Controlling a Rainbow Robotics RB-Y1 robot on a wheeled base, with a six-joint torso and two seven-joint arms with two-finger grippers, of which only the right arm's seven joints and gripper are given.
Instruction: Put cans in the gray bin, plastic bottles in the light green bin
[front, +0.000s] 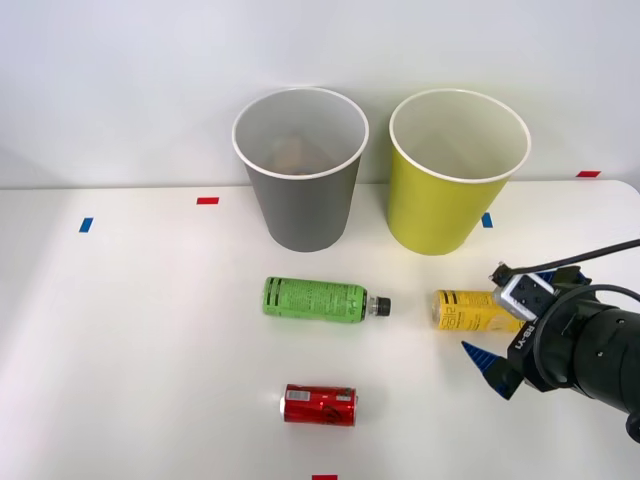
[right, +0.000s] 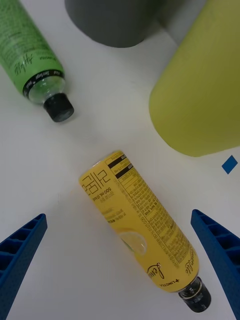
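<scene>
Tool (right: 120, 270) seen spread apart over yellow bottle (right: 142, 225) near table's right edge; round bottle could be rolled aside if closed off-centre.

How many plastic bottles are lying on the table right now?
2. The green bottle lies on its side in front of the gray bin. The yellow bottle lies in front of the light green bin, between the open right gripper's fingers.

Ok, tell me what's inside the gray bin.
The gray bin shows white inner walls and a faint brownish patch low on the far wall. Its near wall hides the bottom.
</scene>
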